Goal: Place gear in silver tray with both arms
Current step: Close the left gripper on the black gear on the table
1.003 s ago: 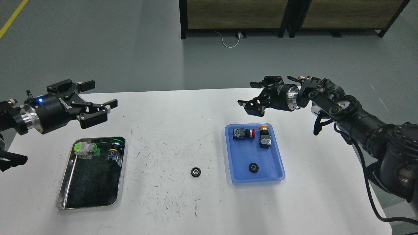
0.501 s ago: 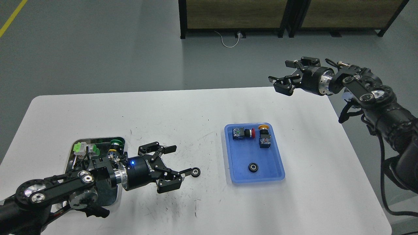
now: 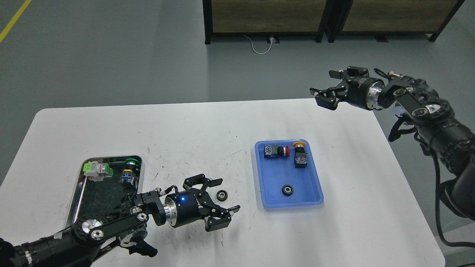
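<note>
A small black gear (image 3: 221, 195) with a silver hub lies on the white table (image 3: 207, 137) between the two trays. My left gripper (image 3: 222, 198) is open, low over the table, its fingers spread around the gear without closing on it. The silver tray (image 3: 76, 200) lies at the front left, its near part hidden by my left arm; it holds a green-and-white push button (image 3: 97, 170) and a green-capped switch (image 3: 130, 171). My right gripper (image 3: 328, 89) is open and empty, high above the table's far right corner.
A blue plastic tray (image 3: 315, 185) right of centre holds a second black gear (image 3: 287, 190), a red-capped switch (image 3: 275, 151) and a yellow-capped switch (image 3: 300, 156). Dark wooden cabinets (image 3: 334, 15) stand on the floor behind the table.
My left arm dropped from high at the far left to the table and slid right, bringing its open fingers around the gear. My right gripper rose and drew back to the right.
</note>
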Action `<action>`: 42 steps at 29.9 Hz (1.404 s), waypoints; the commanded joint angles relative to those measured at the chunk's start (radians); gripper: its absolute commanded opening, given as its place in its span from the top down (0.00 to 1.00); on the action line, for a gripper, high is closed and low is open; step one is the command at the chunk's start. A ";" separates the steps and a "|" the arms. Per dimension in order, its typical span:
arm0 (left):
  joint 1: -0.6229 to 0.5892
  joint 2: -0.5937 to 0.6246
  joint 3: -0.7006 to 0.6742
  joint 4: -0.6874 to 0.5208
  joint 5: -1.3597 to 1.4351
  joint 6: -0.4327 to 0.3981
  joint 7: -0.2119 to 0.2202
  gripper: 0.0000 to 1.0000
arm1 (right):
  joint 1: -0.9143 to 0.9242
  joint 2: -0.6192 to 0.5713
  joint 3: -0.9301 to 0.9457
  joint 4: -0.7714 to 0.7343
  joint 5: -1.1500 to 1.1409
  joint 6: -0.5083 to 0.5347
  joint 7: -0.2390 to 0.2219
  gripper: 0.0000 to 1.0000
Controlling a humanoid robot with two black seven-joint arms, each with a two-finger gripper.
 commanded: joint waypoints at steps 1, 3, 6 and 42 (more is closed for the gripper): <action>-0.003 -0.021 -0.001 0.044 -0.001 0.017 -0.003 0.02 | -0.003 0.002 0.000 0.000 0.000 0.000 0.005 0.15; 0.001 -0.021 0.000 0.049 -0.001 0.026 -0.009 0.02 | -0.003 0.000 0.000 0.000 0.000 0.000 0.005 0.15; 0.003 -0.022 0.008 0.050 -0.001 0.043 -0.012 0.02 | -0.003 0.000 0.000 0.000 0.000 0.000 0.005 0.15; 0.003 -0.104 0.036 0.180 -0.018 0.058 -0.021 0.43 | -0.025 -0.004 0.000 0.000 0.000 0.000 0.016 0.15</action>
